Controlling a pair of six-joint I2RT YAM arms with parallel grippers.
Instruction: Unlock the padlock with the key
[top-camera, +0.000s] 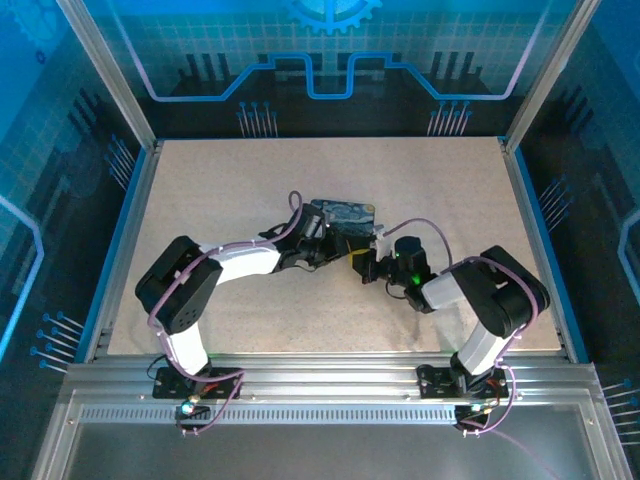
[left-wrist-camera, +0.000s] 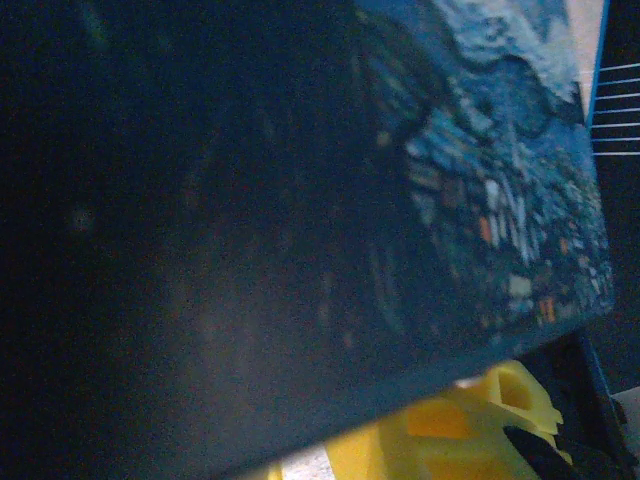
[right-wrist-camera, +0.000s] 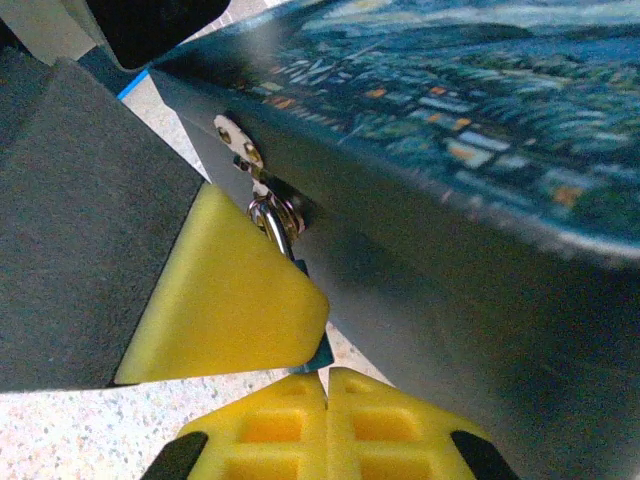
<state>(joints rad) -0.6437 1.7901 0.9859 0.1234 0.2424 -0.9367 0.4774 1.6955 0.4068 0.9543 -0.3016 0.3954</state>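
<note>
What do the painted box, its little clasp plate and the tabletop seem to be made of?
The box: likely thin sheet metal, printed with a semi-gloss painting; its edge catches light. The clasp plate: bright, polished metal with rivets. The tabletop: speckled beige, matte, perhaps laminate or stone-look board.

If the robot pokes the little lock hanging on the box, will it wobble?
Probably: the lock hangs by a thin loop through the clasp on the box, so it would likely swing. It looks like shiny metal, so maybe slippery, and stiff, not floppy.
</note>
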